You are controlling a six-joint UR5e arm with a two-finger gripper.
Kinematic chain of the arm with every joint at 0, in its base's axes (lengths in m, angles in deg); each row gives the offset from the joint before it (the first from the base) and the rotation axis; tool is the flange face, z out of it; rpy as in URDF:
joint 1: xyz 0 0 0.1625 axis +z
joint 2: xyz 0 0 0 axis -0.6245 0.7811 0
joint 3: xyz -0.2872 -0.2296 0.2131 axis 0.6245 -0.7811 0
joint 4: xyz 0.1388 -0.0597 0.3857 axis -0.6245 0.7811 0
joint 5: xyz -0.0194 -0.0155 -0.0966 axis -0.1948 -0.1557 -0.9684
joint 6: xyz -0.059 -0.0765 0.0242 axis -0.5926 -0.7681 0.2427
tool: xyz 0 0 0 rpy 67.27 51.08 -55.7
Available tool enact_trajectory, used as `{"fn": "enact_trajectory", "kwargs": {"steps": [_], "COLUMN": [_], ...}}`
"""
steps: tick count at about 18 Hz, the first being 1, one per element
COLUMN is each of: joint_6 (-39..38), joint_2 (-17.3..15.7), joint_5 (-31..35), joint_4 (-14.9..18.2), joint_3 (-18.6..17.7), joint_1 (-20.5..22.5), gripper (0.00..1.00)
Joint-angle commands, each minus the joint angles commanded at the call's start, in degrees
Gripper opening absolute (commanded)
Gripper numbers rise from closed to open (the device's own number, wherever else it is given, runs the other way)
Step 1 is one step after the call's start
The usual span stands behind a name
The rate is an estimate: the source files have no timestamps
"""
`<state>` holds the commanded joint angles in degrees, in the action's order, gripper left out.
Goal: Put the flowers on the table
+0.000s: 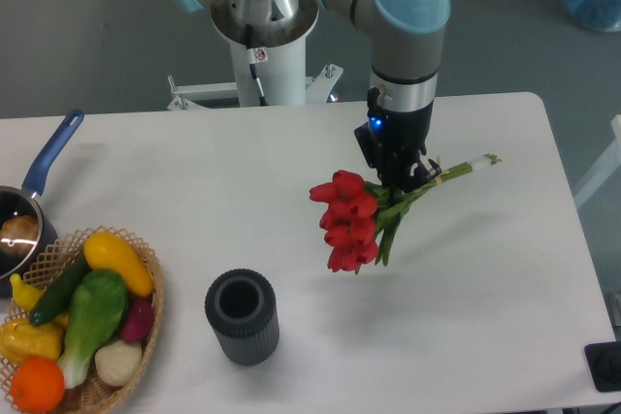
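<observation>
A bunch of red tulips (347,222) with green stems (448,175) hangs tilted above the white table (485,317), blooms down to the left and stem ends up to the right. My gripper (400,181) is shut on the stems near their middle and holds the bunch over the table's right half. The fingertips are partly hidden by the leaves.
A dark grey ribbed vase (243,317) stands upright at the front, left of the flowers. A wicker basket (147,283) of vegetables and fruit sits at the front left corner. A blue-handled pan (34,196) lies at the left edge.
</observation>
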<state>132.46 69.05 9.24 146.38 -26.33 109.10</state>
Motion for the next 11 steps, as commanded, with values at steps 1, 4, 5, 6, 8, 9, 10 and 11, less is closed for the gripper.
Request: {"fn": "enact_trajectory", "kwargs": {"steps": [1,4,5,6,8,9,10,11], "joint_6": [0.0,0.0,-0.09,-0.17,-0.96,-1.66,-2.45,-4.38], "joint_2": [0.09,0.35,0.53,0.53,0.79,1.05,1.4,1.58], "joint_5": [0.27,0.27,0.44,0.88,1.06,1.06,1.06,0.89], "joint_4": [-0.09,0.0,0.09,0.0,-0.09,-0.17,-0.18,-0.52], "joint_3": [-0.26,-0.71,-0.88,-1.4,-2.63,-3.16,-3.6,-4.04], "joint_1": [0.0,-0.7,-0.79,-0.79,-0.79,-0.79,-0.88,-1.23], "gripper": [0.08,0.1,0.1,0.1,0.1,0.1,0.1,0.1]}}
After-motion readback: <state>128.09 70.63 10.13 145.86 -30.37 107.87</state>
